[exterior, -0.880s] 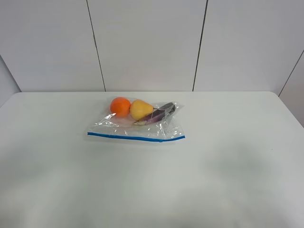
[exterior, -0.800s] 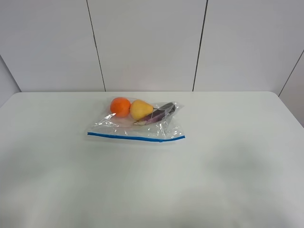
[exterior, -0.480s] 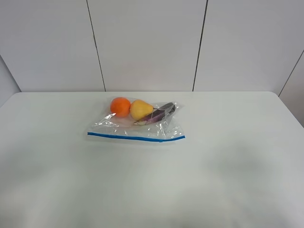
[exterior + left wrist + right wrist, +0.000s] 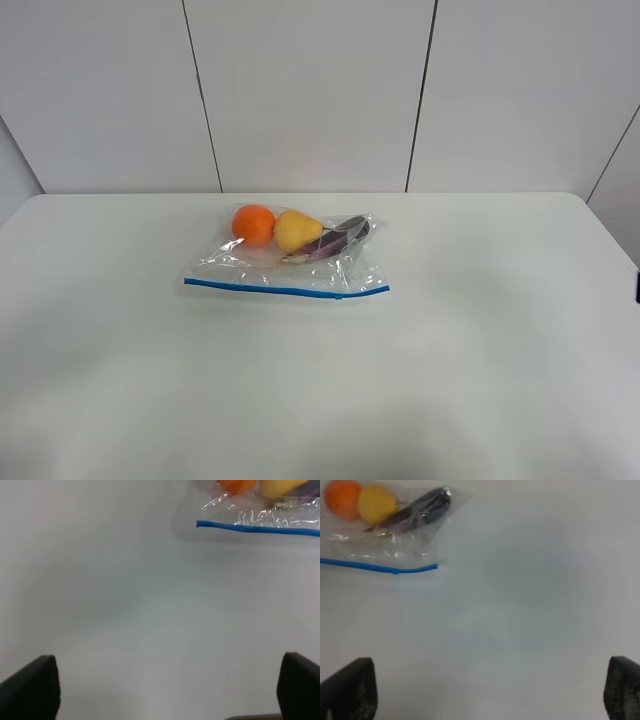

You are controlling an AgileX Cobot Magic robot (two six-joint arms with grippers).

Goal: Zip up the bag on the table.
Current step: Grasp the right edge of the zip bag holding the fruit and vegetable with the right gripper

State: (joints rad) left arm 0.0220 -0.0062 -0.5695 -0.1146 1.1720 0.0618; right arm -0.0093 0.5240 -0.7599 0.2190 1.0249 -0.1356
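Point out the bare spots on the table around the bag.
The table is bare in front of the blue zipper strip, down to the near edge, and in wide stretches left and right of the bag. Behind the bag only a narrow strip runs to the far edge. Nothing else crowds it.

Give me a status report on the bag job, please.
Left gripper, right gripper: jaws open, empty. Bag flat on table, untouched, zip state unclear. Nothing in the way.

Left gripper (image 4: 165, 687), jaws spread wide, right gripper (image 4: 485, 690), jaws spread wide, both empty
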